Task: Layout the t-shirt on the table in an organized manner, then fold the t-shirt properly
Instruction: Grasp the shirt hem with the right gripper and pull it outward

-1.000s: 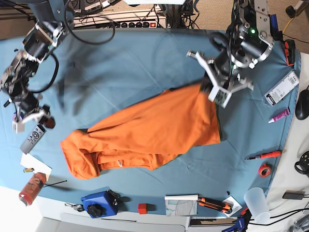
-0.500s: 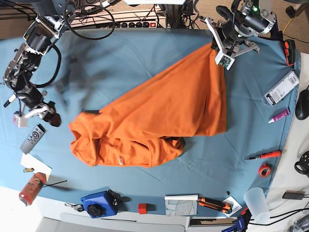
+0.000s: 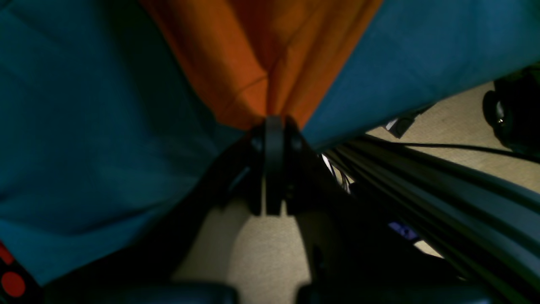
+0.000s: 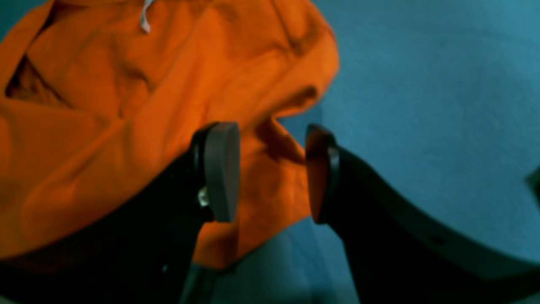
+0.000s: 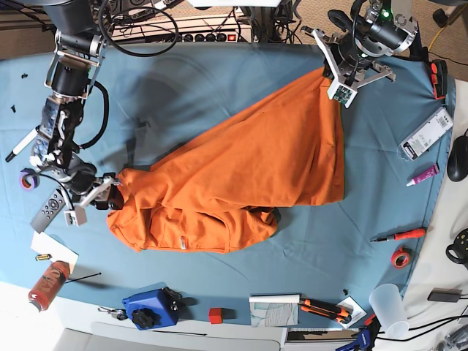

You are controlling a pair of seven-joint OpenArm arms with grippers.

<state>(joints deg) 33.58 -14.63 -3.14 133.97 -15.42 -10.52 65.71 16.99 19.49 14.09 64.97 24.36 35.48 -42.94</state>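
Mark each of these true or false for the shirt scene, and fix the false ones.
1. The left tool is shut on the shirt. True.
2. The right tool is shut on the shirt. False: its jaws stand open over the shirt's edge.
3. The shirt lies flat and neatly spread on the table. False: it is bunched at one end and pulled out toward the left tool.
4. A blue box sits at the table's near edge. True.
5. A white label shows on the shirt. True.
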